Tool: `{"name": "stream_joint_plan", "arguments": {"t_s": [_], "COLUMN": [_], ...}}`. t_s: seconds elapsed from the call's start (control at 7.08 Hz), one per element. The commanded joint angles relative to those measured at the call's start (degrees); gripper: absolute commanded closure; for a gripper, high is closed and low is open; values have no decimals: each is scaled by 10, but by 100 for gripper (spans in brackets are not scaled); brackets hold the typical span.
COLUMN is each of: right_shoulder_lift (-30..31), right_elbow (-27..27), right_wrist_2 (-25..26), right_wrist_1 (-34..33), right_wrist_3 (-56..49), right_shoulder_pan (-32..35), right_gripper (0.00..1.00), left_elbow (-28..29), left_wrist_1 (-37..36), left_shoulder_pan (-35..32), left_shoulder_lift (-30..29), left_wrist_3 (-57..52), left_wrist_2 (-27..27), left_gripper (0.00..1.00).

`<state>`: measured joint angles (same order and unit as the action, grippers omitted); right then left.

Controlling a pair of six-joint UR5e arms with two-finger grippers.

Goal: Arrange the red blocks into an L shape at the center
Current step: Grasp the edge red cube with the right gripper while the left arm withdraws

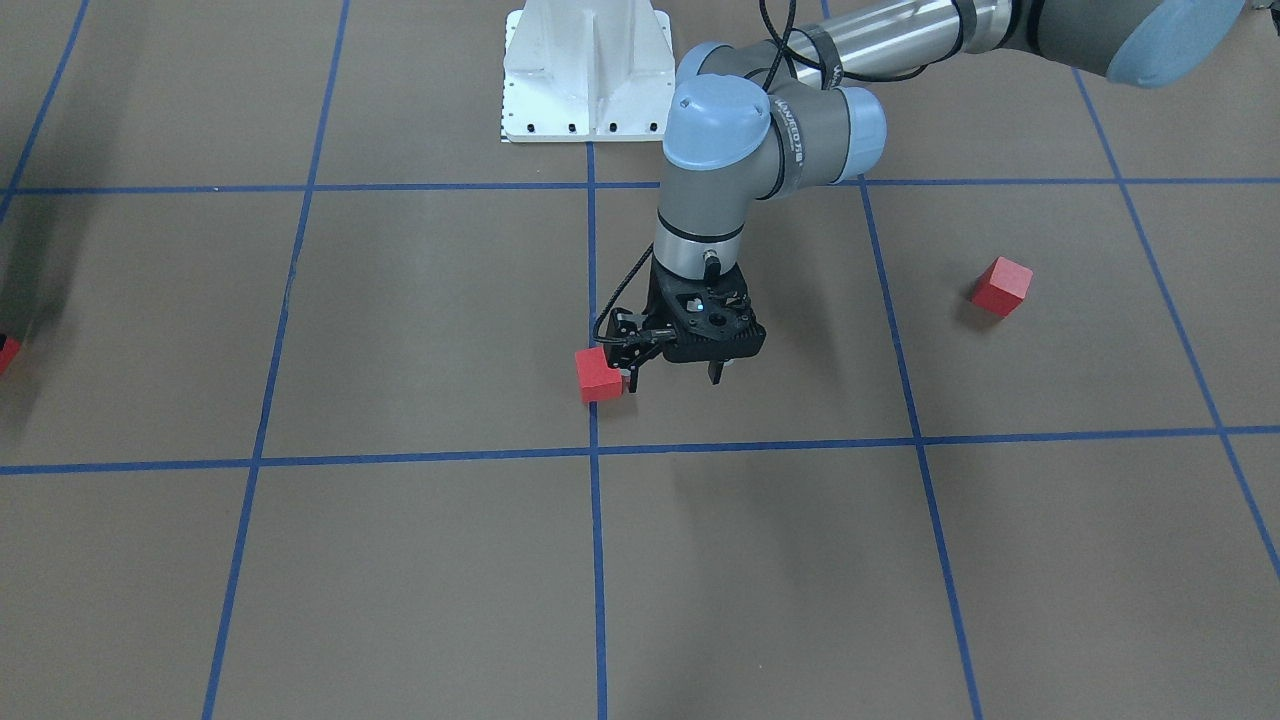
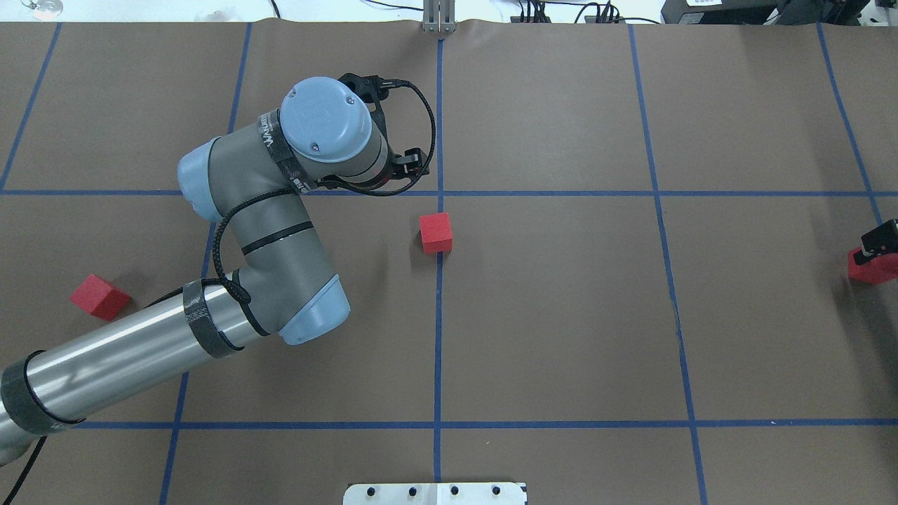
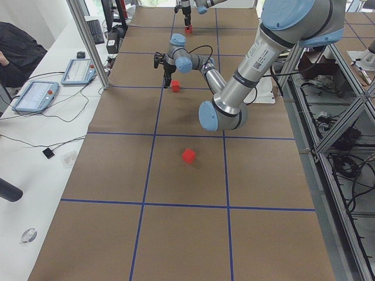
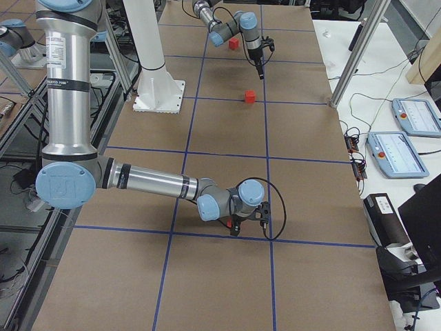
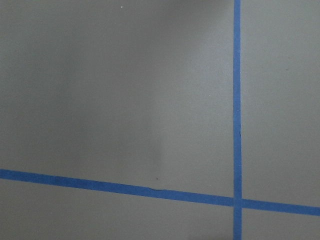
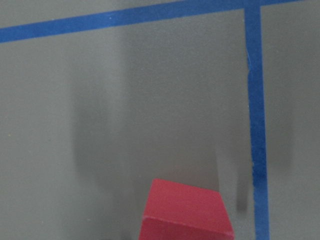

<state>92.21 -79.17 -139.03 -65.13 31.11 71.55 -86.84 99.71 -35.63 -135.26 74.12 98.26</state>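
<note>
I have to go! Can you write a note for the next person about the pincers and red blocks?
Left pincer: open, empty, close to the middle block.
Right pincer: at the block on the robot's right; grip unclear.
Third block: alone, far on the robot's left.
Done: one block sits at the center.
Left to do: bring the other two, form the L.

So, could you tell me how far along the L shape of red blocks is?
Done: one red block sits at the center. In hand: the left gripper hangs open and empty beside it; the right gripper is at a second block, grip unclear. Left: that one and the third block must join it.
</note>
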Motion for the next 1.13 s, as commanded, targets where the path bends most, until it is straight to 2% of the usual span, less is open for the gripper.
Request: {"name": "stream_joint_plan", "arguments": {"t_s": [0.0, 0.14, 0.42, 0.56, 0.71, 0.85, 0.99], "right_shoulder_lift": [-7, -8, -19, -51, -84, -110, -116], "right_elbow": [-19, -58, -140, -177, -199, -216, -244], "right_wrist_2": [28, 28, 38, 55, 56, 82, 140], "right_wrist_1": [2, -2, -5, -5, -6, -6, -10], "right_wrist_3": [46, 47, 47, 49, 63, 68, 76], "right_shoulder_pan": [-5, -5, -35, -70, -103, -155, -217], "right_gripper": [100, 100, 100, 100, 100, 100, 100], "left_elbow": [-5, -27, -114, -144, -156, -159, -158], "left_wrist_1": [0, -2, -5, -4, 0, 1, 2], "left_shoulder_pan": [-7, -20, -53, -94, -148, -190, -213], "left_shoulder_lift": [0, 15, 120, 179, 230, 263, 286], "left_wrist_3": [0, -5, -78, -143, -214, -285, -335], "left_wrist_2": [0, 5, 8, 44, 103, 119, 120], "left_gripper": [0, 0, 0, 0, 0, 0, 0]}}
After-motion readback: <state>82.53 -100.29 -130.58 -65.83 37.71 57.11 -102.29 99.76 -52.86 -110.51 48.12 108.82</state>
